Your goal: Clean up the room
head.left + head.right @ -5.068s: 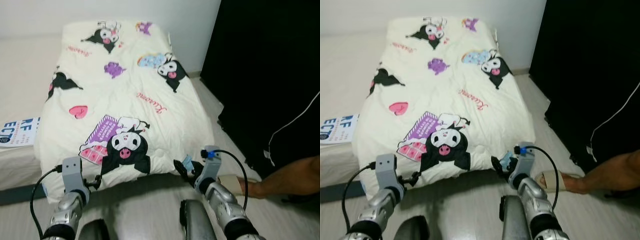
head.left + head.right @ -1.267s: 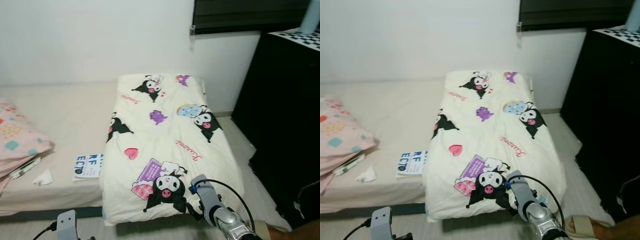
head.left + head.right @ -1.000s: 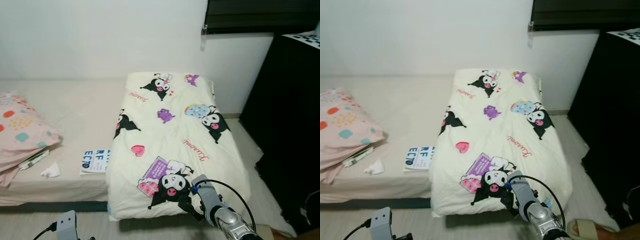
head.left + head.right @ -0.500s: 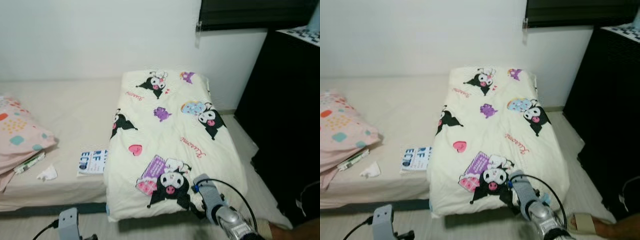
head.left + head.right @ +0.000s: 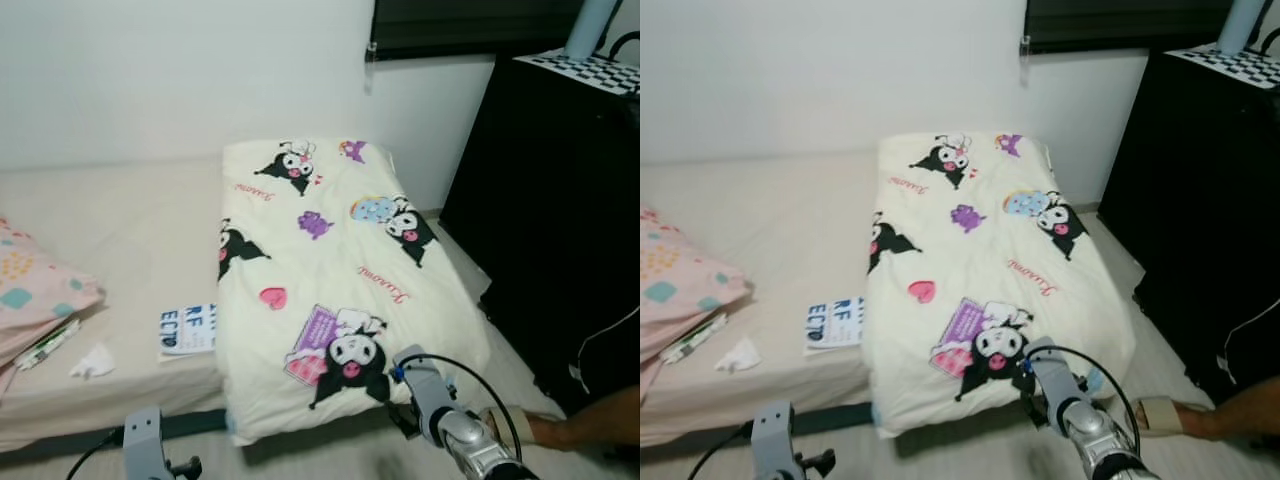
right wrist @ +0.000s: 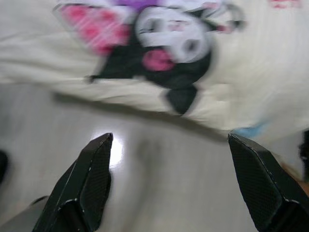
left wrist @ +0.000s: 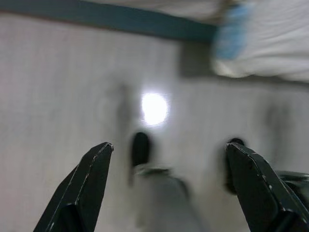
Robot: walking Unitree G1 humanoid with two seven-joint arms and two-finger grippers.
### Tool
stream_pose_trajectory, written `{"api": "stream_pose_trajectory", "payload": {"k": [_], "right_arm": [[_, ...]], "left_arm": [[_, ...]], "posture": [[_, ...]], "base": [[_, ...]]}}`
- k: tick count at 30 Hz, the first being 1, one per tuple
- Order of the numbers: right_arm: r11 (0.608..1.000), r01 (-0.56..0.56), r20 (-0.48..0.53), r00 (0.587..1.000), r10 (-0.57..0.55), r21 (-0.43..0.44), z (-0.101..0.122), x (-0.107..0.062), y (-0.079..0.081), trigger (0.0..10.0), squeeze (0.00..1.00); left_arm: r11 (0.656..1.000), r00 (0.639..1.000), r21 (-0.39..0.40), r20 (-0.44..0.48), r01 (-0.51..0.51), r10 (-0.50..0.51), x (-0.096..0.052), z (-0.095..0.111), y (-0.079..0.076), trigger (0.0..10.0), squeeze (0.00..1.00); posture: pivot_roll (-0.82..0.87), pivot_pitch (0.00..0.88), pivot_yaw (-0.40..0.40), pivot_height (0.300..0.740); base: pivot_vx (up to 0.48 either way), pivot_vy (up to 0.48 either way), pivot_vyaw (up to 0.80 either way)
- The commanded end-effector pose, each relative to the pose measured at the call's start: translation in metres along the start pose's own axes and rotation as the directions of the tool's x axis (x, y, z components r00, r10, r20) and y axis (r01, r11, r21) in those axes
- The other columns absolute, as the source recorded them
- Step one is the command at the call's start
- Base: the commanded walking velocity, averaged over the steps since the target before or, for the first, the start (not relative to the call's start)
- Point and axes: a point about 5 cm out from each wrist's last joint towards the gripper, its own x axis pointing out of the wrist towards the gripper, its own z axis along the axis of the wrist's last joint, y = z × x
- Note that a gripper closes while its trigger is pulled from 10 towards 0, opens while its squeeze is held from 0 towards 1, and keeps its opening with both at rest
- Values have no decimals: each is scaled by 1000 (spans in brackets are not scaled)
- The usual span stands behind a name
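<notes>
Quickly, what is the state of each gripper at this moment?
Left gripper: open, holding nothing, above the floor.
Right gripper: open, holding nothing, pointing toward the quilt edge.

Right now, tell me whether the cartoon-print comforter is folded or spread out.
Folded. The comforter lies as a thick narrow stack covering one side of the mattress, its rounded doubled edge overhanging the foot.

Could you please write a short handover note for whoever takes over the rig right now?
Left tool: open, empty, low over the floor by the bed's edge.
Right tool: open, empty, near the folded cartoon blanket.
On the mattress: pink pillow, crumpled tissue, printed leaflet, small item under the pillow's edge.
A person's leg reaches in along the floor, so take care.
Done: blanket lies folded.
Left: clear tissue and leaflet.
</notes>
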Motion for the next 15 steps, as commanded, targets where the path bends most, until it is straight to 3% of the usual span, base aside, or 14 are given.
{"api": "stream_pose_trajectory", "payload": {"k": [1, 15], "right_arm": [[1000, -12, -17, 1000, 12, 1, -5, 0, 5, 10000, 0], [1000, 3, -15, 1000, -3, 14, -5, 0, 3, 10000, 0]], "left_arm": [[1000, 1000, 12, -10, -11, 11, 0, -2, 3, 10000, 0], [1000, 1000, 12, -2, -3, 3, 0, 0, 0, 10000, 0]], "posture": [[-131, 87, -4, 740], [-130, 89, -3, 740]], "base": [[0, 341, 0], [0, 333, 0]]}}
